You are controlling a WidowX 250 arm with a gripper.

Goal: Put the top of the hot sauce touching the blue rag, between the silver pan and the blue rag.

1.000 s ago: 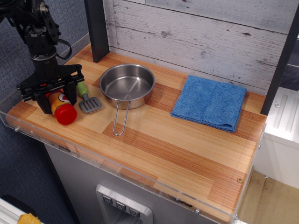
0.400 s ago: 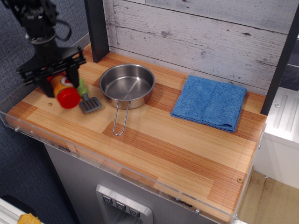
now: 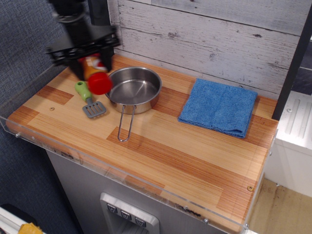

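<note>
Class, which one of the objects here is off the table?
The hot sauce: the gripper holds it in the air, while pan, spatula and rag rest on the wood.

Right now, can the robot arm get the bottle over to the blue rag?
Probably yes. The pincer holds the hot sauce in the air, and only the low silver pan lies before the blue rag.

Wooden countertop (image 3: 161, 146) of striped light and reddish planks, edged in front and at the left by a clear acrylic lip (image 3: 122, 178). Behind the countertop, a whitewashed plank wall (image 3: 209, 34); two dark posts (image 3: 100, 12) rise from its rear corners. Left of it, blue-grey fabric panelling (image 3: 24, 44). Below it, a grey cabinet front (image 3: 87, 195).
</note>
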